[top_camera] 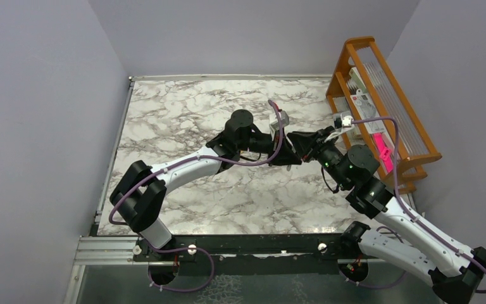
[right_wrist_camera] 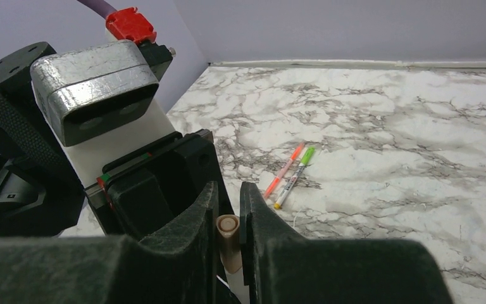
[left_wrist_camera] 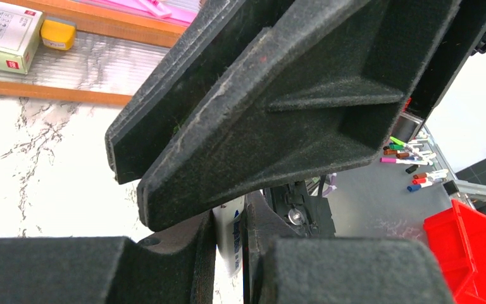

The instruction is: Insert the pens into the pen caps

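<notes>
Both grippers meet over the middle of the table. My left gripper is shut on a white-barrelled pen with blue print. My right gripper is shut on a tan pen cap, closed end towards the camera. The pen's white barrel shows just below the cap, in line with it. The right gripper's black finger fills most of the left wrist view. Two more pens lie side by side on the marble: an orange-red one and a whitish one wearing a green cap.
A wooden rack stands along the right edge, holding a white box, a yellow item and pink items. Beyond the table are a red bin and several loose markers. The left wrist's camera housing sits close to my right gripper.
</notes>
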Controlling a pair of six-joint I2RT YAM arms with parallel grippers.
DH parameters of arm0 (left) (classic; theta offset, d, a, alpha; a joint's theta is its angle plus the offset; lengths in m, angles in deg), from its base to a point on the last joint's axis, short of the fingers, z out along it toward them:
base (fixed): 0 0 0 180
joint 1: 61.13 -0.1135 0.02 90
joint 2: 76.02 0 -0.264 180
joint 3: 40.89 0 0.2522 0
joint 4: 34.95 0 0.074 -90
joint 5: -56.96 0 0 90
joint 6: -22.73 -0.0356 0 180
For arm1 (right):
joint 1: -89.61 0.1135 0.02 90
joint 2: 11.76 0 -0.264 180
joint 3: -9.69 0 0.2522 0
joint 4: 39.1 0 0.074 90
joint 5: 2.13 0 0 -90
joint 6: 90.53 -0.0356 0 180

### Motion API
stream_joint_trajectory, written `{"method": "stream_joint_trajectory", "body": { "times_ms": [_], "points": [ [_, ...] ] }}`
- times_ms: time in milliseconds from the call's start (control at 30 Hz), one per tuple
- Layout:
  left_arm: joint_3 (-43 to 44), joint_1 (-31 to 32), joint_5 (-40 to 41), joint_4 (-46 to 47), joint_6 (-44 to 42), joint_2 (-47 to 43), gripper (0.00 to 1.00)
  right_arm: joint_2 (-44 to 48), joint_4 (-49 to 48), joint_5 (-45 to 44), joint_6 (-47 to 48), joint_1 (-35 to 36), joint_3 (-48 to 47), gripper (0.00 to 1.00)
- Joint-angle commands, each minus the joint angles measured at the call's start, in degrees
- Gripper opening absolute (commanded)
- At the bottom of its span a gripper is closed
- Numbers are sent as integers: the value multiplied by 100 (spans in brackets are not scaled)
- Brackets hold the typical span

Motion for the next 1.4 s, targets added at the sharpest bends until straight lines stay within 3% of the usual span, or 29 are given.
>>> {"method": "stream_joint_trajectory", "body": {
  "times_ms": [0, 233, 867, 1100, 1233, 1367],
  "points": [
    [86, -452, 856, 930, -40, -133, 0, 42, 874, 1066, -96, 239, 36, 16],
    [-137, -345, 874, 903, -136, -33, 0, 38, 799, 1018, -3, 239, -95, 30],
    [-428, -289, 661, 899, -343, -629, 0, 98, 821, 714, -108, 235, -28, 35],
    [-514, -298, 29, 858, -447, -616, 0, 636, 954, 426, 202, 239, -299, 35],
    [-421, -322, 863, 859, 35, -570, 0, 690, 1197, 594, 687, 239, -425, 38],
    [-141, -322, 1110, 860, 437, -442, 0, 718, 1170, 958, 923, 240, -249, 43]
  ]
}}
